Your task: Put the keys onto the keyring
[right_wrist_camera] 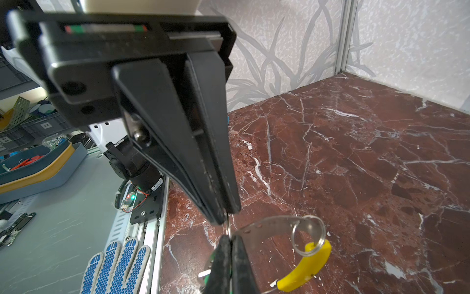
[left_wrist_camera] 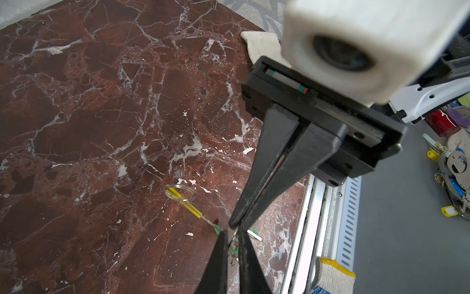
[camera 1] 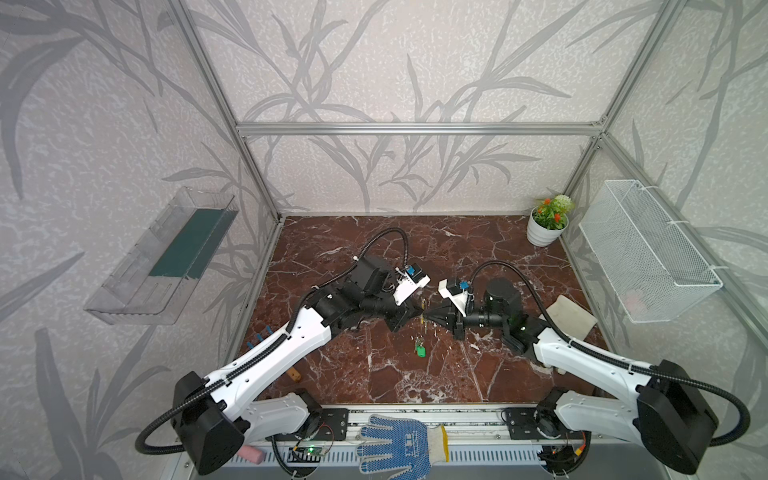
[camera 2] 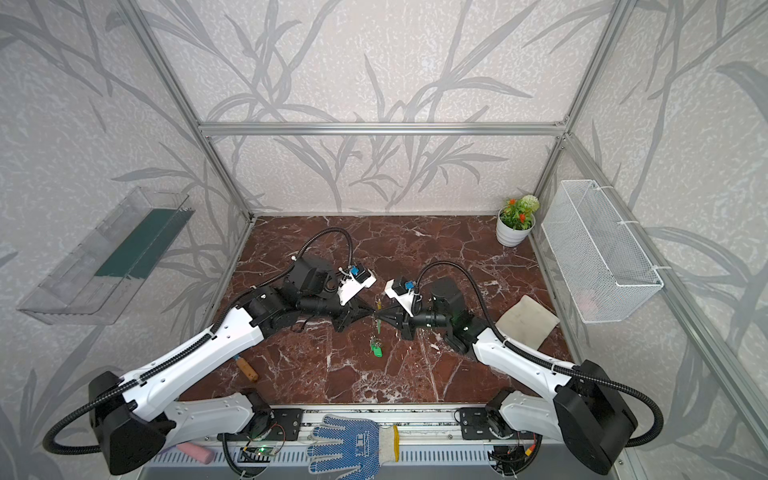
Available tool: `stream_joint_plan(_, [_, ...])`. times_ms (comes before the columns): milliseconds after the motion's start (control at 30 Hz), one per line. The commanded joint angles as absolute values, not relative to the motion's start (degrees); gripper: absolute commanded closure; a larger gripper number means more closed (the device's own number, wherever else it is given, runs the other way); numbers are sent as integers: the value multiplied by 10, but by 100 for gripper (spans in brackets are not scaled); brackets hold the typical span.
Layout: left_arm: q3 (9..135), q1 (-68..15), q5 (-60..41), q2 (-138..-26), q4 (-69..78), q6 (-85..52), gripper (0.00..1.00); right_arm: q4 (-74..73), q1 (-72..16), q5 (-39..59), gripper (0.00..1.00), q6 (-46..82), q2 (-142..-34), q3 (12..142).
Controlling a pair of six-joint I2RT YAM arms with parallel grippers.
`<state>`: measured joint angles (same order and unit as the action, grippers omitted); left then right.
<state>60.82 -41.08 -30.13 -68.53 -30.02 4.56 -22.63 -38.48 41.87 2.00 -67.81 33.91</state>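
now | left end effector (left_wrist_camera: 232, 238), right end effector (right_wrist_camera: 230, 239): pinched narrow, tips meeting | keyring (right_wrist_camera: 267, 226) half hidden, grip unclear

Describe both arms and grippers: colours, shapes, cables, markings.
The left arm and right arm have white shells, black joints and black corrugated cables. The left gripper and right gripper are black, with long tapered fingers, red-and-green marks and white camera housings.

The red-brown marbled tabletop (camera 1: 374, 374) carries a white flowerpot (camera 1: 543, 232) in its far right corner. A beige cloth (camera 1: 571, 318) lies by the right edge, and a wooden-handled tool (camera 2: 247, 370) lies near the left.
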Motion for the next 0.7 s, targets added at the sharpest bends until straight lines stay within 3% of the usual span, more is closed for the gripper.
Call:
stream_joint_plan(0, [615,-410,-326,-698,-321,64,88,-253,-388,426,100,21,-666,348])
stream_joint_plan(667, [624,-410,-358,-699,-369,84,88,-270,-388,430,100,26,-655,340])
